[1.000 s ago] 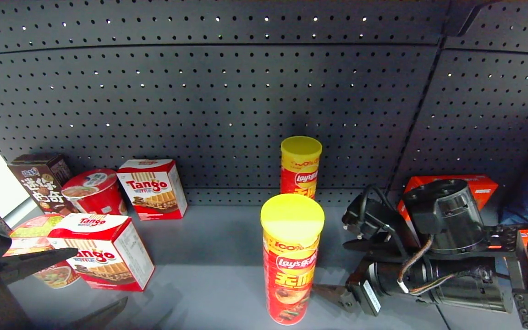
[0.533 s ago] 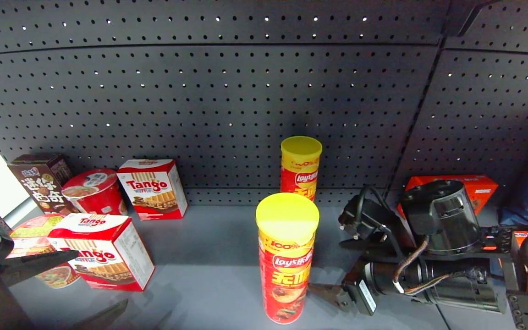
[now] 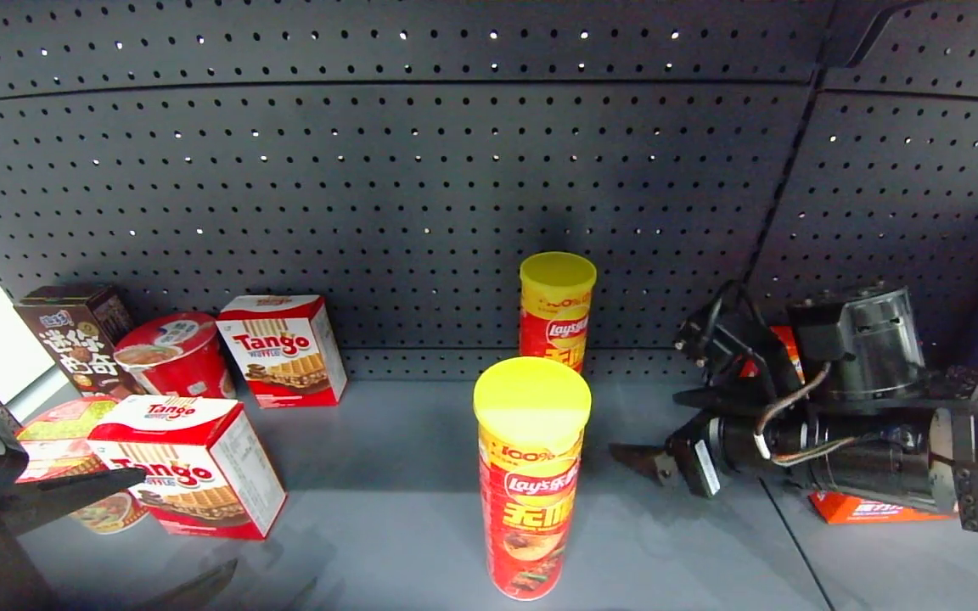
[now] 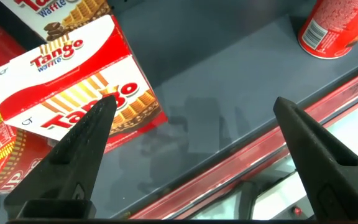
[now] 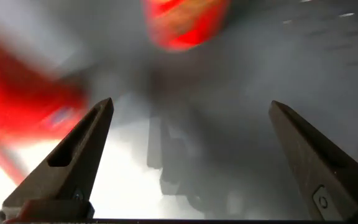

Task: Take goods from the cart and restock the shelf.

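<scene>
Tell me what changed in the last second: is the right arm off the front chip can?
Yes. The right gripper drew back from the front chip can, up and to the robot's right, fingers open. The can first shifted slightly left, then stood still, upright. The back chip can, wafer boxes and left gripper stayed put.

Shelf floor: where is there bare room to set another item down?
Widest free patch: grey shelf floor between the front wafer box and front chip can, back to the rear wafer box and rear chip can. Crowded: the left end, around the red noodle cup and brown box; the right gripper occupies the right side.
</scene>
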Robot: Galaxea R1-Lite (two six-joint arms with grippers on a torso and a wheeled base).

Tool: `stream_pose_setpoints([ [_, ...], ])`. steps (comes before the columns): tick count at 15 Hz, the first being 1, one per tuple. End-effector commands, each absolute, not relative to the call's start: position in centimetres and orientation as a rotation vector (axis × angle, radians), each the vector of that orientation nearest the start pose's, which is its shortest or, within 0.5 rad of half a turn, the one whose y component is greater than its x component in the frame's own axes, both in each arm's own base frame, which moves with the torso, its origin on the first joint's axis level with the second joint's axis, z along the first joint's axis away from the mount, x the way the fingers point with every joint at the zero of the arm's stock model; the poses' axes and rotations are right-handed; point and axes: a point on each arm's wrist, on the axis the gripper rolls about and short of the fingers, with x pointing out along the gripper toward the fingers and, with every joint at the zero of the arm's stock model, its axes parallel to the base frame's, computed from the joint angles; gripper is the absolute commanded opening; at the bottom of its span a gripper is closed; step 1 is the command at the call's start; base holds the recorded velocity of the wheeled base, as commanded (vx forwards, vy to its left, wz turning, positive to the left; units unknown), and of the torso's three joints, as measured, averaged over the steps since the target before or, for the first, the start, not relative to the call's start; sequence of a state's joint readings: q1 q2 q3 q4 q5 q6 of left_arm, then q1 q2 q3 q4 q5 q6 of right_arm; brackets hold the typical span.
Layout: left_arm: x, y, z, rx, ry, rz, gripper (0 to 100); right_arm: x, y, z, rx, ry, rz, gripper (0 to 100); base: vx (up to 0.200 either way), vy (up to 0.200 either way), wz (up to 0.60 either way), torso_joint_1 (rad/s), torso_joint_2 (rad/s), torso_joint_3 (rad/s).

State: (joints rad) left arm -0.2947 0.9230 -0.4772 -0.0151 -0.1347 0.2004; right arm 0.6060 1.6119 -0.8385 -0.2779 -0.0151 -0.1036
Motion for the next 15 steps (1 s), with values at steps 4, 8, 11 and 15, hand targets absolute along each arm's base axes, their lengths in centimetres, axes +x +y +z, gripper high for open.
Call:
stream_pose_setpoints([
  [4,9.6,-3.2,19.0,0.201,0.39,-0.459,100,27.3,15.9,18.8,-0.236,0.425,0.492,100,0.0,0.0,0.0,0.0,0.0,0.0],
  [8,9.5,-3.2,19.1,0.2,0.382,-0.458,100,31.0,16.5,18.1,-0.23,0.428,0.445,100,0.0,0.0,0.0,0.0,0.0,0.0],
  [11,9.5,-3.2,19.1,0.197,0.381,-0.458,100,32.3,17.0,17.5,-0.228,0.432,0.439,100,0.0,0.0,0.0,0.0,0.0,0.0],
  [15,9.6,-3.2,19.4,0.196,0.37,-0.457,100,33.2,17.8,17.4,-0.226,0.423,0.449,100,0.0,0.0,0.0,0.0,0.0,0.0],
])
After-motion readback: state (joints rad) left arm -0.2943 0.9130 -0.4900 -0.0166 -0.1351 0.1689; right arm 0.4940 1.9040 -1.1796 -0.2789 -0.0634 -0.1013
